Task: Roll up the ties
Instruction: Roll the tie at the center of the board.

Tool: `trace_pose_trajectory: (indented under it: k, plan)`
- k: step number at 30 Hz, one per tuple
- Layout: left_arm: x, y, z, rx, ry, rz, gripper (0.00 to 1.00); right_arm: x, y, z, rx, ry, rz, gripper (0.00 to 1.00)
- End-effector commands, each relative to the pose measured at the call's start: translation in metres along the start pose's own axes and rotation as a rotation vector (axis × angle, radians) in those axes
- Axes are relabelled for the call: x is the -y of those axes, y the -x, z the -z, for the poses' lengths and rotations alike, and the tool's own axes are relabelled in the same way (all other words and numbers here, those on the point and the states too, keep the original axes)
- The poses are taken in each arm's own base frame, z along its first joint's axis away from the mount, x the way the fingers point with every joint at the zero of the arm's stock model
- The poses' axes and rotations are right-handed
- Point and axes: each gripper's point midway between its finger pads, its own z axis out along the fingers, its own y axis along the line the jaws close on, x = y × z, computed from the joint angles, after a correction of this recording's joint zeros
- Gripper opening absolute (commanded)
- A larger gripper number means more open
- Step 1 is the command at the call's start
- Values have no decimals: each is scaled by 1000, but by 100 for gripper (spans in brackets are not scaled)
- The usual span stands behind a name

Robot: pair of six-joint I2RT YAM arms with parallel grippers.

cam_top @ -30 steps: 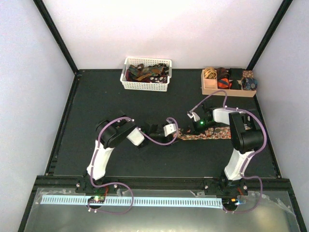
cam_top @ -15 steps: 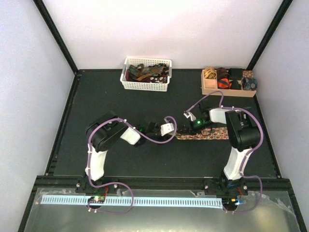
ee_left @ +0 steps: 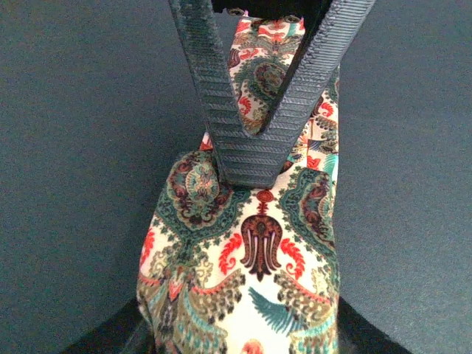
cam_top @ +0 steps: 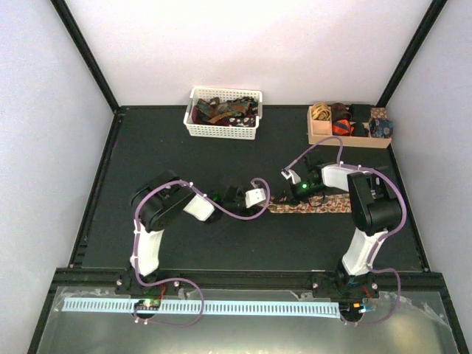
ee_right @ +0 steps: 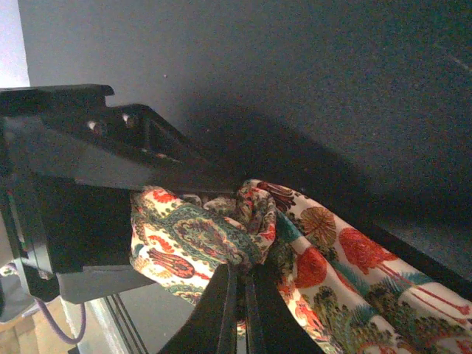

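Observation:
A floral tie in red, green and beige lies flat on the black mat, running right from the two grippers. My left gripper reaches in from the left; in its wrist view a fold of the tie rises between its jaw tips. My right gripper is shut on a bunched fold of the same tie, its fingers pressed together. Those ribbed fingers show as a closed V in the left wrist view. The left gripper's black body sits right against the fold.
A white slatted basket with several loose ties stands at the back centre. A tan wooden compartment box with rolled ties stands at the back right. Black frame rails edge the mat.
Both grippers and the tie's left end have shifted a little to the left. The left arm's elbow has drawn back to the left. The last half second shows small movements of the arms and grippers.

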Motion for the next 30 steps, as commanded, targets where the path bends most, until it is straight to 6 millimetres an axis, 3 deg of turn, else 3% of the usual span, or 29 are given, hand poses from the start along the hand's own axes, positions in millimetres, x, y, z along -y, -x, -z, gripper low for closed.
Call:
trace_pose_trajectory:
  k: [1, 5, 8, 14, 18, 22, 30]
  plan:
    - [7, -39, 2, -128, -20, 78, 46, 15, -6, -2, -22, -67, 2, 1]
    - [7, -28, 9, -60, -11, 79, 72, 30, -13, -4, -39, -131, 2, 1]
    - [5, -23, 13, -16, -4, 93, 78, 43, -18, -5, -52, -189, -6, 1]
    - [17, -8, 7, 100, -102, 122, 80, 50, -19, -4, -45, -230, -5, 1]
    - [17, 12, 0, 199, -130, 133, 83, 51, -24, -8, -49, -211, -18, 1]
    - [18, 18, -10, 246, -147, 129, 83, 52, -26, -10, -58, -201, -27, 1]
    - [12, 8, -29, 224, -126, 105, 64, 43, -24, -16, -57, -128, -38, 1]
